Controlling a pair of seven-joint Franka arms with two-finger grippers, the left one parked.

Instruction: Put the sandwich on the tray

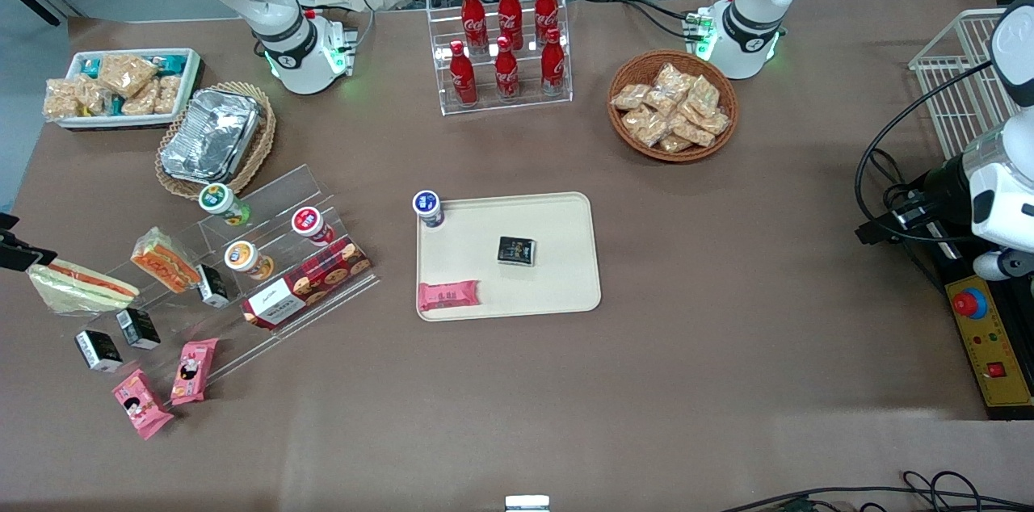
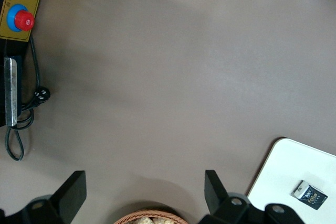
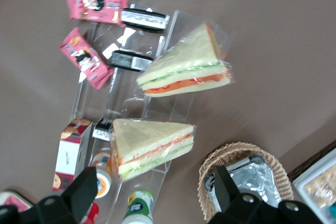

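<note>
Gripper (image 3: 152, 176) noted high over the working arm's end of the table, fingers (image 3: 84, 184) spread wide apart with nothing held between them. In the front view only a dark sliver of it is caught at the frame edge, so the finger state is read from the right wrist view alone. The sandwich (image 1: 81, 286), a pale wedge in clear wrap, is seen lying flat on the clear display stand (image 1: 266, 253), a little nearer the front camera than the gripper. Its long axis is judged to run roughly along the table's length, with a slight slant. A chunkier orange-faced sandwich (image 3: 152, 142) sits on the stand, closer under the fingers; a mix-up is the risk. The tray (image 1: 557, 237) is found mid-table, well apart from the sandwich, toward the parked arm's end, already carrying a cup (image 1: 428, 207), a black packet (image 1: 516, 250) and a pink bar (image 1: 449, 295). Just a corner of the tray is shown by the right wrist view; only one corner of it is caught in the left wrist view.
</note>
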